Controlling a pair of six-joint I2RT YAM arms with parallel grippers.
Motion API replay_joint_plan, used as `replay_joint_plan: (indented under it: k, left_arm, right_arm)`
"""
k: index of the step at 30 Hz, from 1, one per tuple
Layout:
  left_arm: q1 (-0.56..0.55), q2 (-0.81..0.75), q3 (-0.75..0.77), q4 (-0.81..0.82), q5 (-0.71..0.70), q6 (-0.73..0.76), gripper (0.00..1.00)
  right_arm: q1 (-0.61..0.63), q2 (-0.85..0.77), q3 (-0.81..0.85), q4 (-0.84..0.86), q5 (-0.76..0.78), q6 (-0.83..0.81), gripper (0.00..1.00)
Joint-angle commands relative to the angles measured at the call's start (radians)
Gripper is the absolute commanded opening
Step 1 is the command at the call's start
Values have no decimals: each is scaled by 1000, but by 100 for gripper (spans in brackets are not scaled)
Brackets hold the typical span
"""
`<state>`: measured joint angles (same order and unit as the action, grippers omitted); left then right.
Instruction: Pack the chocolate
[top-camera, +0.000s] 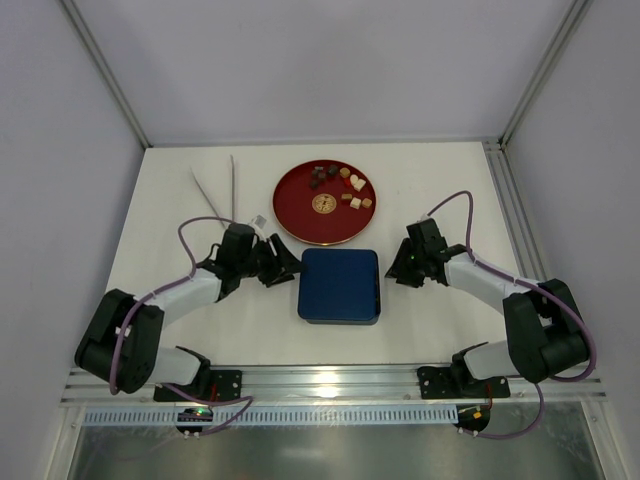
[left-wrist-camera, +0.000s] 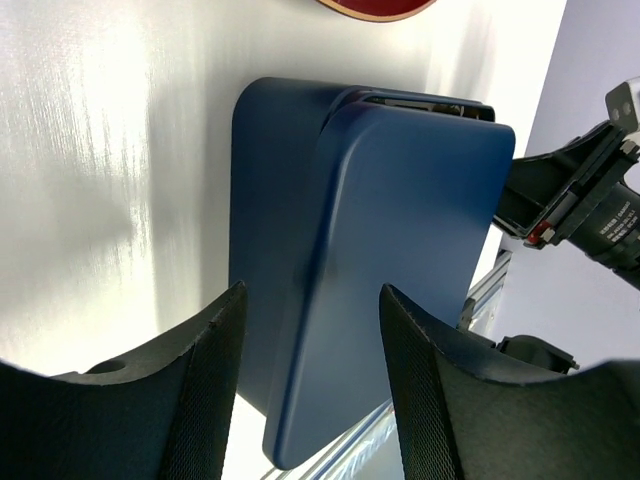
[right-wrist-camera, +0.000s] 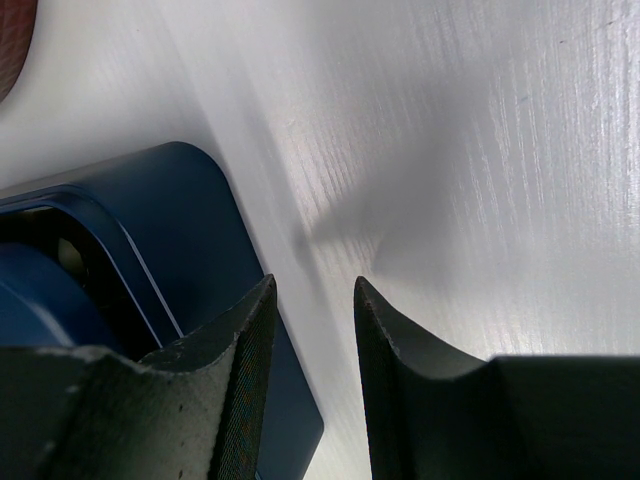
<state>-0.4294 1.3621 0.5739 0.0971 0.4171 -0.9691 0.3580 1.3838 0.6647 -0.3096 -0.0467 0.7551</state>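
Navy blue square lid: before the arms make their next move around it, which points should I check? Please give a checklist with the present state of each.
1. Navy blue square lid seated flush on its box: not ok; both wrist views show a dark gap along one edge.
2. Left gripper open: ok; nothing held.
3. Right gripper open: ok; nothing held.
4. Small brown, tan and cream chocolates all on the round red plate: ok.
5. Free space inside the box: cannot tell; the lid hides it.
6. Thin pale tongs clear of both arms: ok.
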Motion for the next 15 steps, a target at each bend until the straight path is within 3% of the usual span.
replay_joint_plan:
  k: [1, 15]
  left_arm:
    - [4, -38, 40, -43, 3, 40, 55]
    - [-31, -87, -20, -66, 25, 41, 52]
  right_arm:
    - [6, 8, 19, 30, 8, -5, 39]
    - [7, 11, 21, 33, 7, -5, 39]
